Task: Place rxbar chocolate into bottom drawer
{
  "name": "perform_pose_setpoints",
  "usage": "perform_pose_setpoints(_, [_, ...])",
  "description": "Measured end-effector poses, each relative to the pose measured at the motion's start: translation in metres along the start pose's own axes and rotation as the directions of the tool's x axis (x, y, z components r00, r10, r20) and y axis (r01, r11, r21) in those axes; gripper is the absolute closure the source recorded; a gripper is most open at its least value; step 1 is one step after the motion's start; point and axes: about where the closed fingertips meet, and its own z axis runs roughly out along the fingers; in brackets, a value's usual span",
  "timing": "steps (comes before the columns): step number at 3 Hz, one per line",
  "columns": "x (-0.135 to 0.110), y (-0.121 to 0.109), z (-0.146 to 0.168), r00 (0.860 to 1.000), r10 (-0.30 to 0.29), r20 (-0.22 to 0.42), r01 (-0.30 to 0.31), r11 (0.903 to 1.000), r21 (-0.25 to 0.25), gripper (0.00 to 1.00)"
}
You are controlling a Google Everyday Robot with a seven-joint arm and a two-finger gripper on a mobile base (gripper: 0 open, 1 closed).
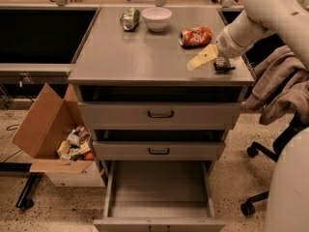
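Note:
The rxbar chocolate (224, 65), a small black bar, lies on the cabinet top near its right front corner, partly hidden by my arm. My gripper (202, 58), pale yellow, hangs just left of the bar, low over the top and holding nothing that I can see. The bottom drawer (159, 190) is pulled open below, its flat grey floor bare.
A crushed orange can (195, 36), a white bowl (157, 18) and a green can (129, 19) sit on the cabinet top (125, 57). The two upper drawers with black handles (160, 114) stand slightly ajar. A cardboard box of packets (53, 134) is on the left. A chair with draped cloth (285, 88) is on the right.

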Motion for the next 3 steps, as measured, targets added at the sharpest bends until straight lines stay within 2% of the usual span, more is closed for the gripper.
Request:
perform_pose_setpoints(2, [0.005, -0.016, 0.012, 0.998, -0.005, 0.055, 0.004, 0.9996, 0.028, 0.00])
perform_pose_setpoints(3, [0.009, -0.033, 0.015, 0.997, 0.024, 0.073, -0.027, 0.9987, 0.043, 0.00])
